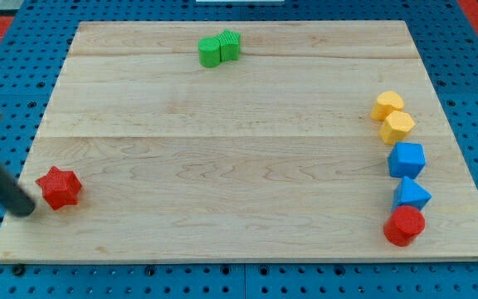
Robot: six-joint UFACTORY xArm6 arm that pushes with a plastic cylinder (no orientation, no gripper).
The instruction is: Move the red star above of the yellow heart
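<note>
The red star (59,187) lies near the board's lower left corner. My tip (28,208) rests on the board just left of and slightly below the star, close to it or touching. Two yellow blocks sit at the view's right edge: an upper one (387,105) and a lower one (398,127), touching each other. I cannot tell which of them is the heart. The rod runs up and left out of the view.
Two green blocks (219,48) touch at the top middle. Below the yellow blocks on the right stand a blue cube (407,159), a blue triangular block (411,194) and a red cylinder (404,225). The wooden board (239,166) lies on a blue pegboard.
</note>
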